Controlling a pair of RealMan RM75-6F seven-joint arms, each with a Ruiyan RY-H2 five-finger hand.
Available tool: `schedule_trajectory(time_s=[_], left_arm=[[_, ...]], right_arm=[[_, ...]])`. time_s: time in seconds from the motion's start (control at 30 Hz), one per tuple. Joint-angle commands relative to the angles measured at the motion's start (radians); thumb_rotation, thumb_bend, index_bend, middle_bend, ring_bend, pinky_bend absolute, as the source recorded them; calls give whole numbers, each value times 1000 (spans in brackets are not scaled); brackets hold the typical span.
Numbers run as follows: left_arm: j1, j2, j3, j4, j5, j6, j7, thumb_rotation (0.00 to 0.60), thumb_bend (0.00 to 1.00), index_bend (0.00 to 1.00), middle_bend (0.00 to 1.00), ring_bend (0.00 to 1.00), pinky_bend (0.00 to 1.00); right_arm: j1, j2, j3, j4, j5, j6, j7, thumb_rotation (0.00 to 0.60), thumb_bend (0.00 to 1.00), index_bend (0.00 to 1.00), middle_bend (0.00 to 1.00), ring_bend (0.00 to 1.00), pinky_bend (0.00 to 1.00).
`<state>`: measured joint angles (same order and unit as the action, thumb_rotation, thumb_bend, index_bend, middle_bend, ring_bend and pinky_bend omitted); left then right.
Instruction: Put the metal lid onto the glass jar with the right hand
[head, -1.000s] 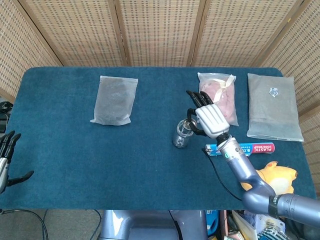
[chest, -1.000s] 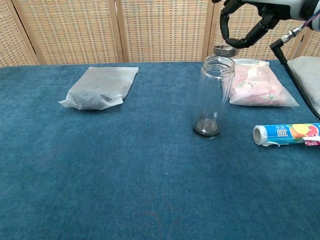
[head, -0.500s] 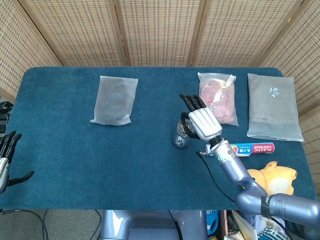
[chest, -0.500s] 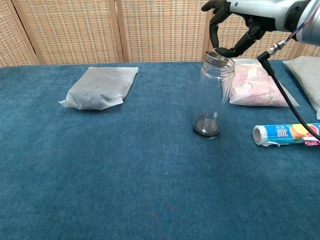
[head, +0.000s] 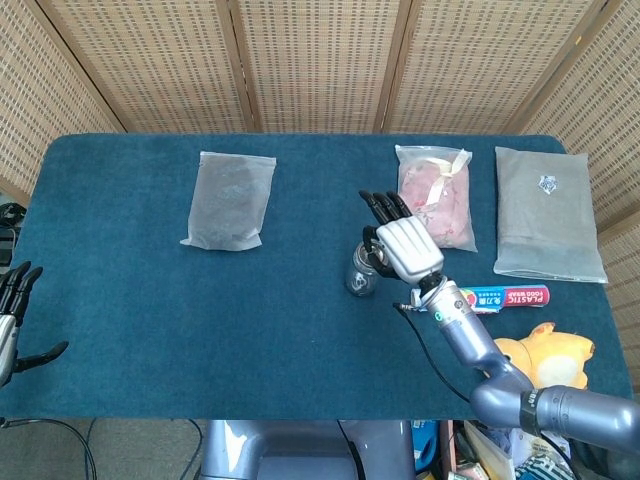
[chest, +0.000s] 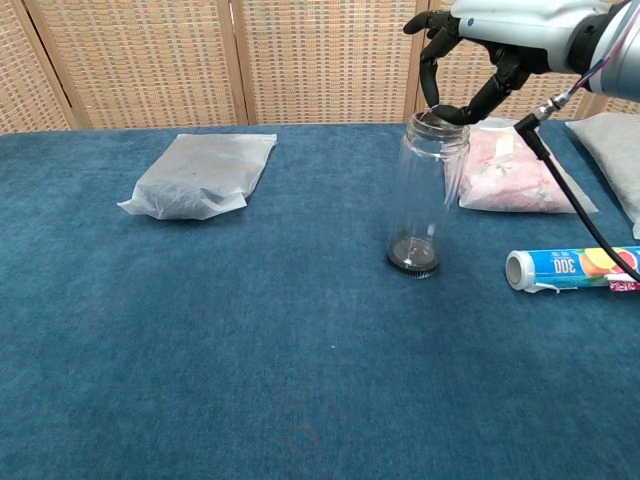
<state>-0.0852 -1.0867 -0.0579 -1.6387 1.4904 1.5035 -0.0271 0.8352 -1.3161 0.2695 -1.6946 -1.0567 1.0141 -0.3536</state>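
Observation:
A clear glass jar stands upright on the blue table, seen from above as jar in the head view. The metal lid lies on the jar's mouth, roughly level. My right hand hovers over the jar from the right, its dark fingertips still pinching the lid's edge. From above, the right hand covers most of the jar's top. My left hand hangs off the table's left front edge, fingers spread, holding nothing.
A grey pouch lies at the left. A pink packet sits just behind the jar, a plastic-wrap box to its right. A grey packet and a yellow toy are at the far right.
My right hand carried the lid down and left from above the jar. The lid went from tilted on the rim to lying about flat on the mouth.

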Motion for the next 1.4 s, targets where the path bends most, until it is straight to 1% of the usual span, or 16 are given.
schedule_trajectory(time_s=[0.03,0.07,0.13,0.17,0.3,0.53,0.63,0.7,0.8,0.87,0.97,1.03,1.2,1.4], left_arm=[[0,1,0,0,0,1,-1,600,73,0,0,0,0],[0,1,0,-1,0,1,-1,600,72,0,0,0,0],[0,1,-1,-1,-1,1,-1,600,72,0,0,0,0],[0,1,0,-1,-1,0,-2,600,72,0,0,0,0],[0,1,0,0,-1,-1,2,600,72,0,0,0,0],[0,0,1,-2,0,-1,4,600,72,0,0,0,0],[-1,0,1,-1,-1,-2,5,600,72,0,0,0,0],[-1,0,1,-2,-1,-3,6,600,72,0,0,0,0],[-1,0,1,-2,1,-2,6,600,73,0,0,0,0],[-1,0,1,-3,2,-1,6,600,73,0,0,0,0],[-1,0,2,-3,3,0,5,600,72,0,0,0,0],[-1,0,3,-3,5,-1,5,600,72,0,0,0,0],[0,-1,4,-5,7,1,10,600,73,0,0,0,0],[-2,-2,3,-4,2,-3,12,600,73,0,0,0,0]], right_arm=[[0,6,-4,-2,-1,-9,5,600,495,404,10,0,0],[-1,10,-6,-4,0,-12,7,600,431,358,8,0,0],[-1,17,-8,-7,4,-17,7,600,344,313,6,0,0],[-1,19,-8,-8,5,-18,6,600,334,298,4,0,0],[-4,29,-5,-16,4,-14,12,600,326,270,3,0,0],[-9,49,4,-38,-1,-3,25,600,325,270,3,0,0],[-16,70,20,-62,-12,12,45,600,330,270,3,0,0],[-21,85,29,-80,-17,18,62,600,370,270,3,0,0],[-32,106,40,-109,-23,25,92,600,501,274,3,0,0],[-46,131,34,-135,-37,21,118,600,610,292,3,0,0],[-62,152,12,-157,-57,9,135,600,704,316,0,0,0],[-71,157,-2,-165,-65,2,146,600,741,335,0,0,0],[-79,146,-39,-160,-80,-19,144,600,770,358,0,0,0],[-76,114,-56,-132,-85,-25,131,600,789,390,0,0,0]])
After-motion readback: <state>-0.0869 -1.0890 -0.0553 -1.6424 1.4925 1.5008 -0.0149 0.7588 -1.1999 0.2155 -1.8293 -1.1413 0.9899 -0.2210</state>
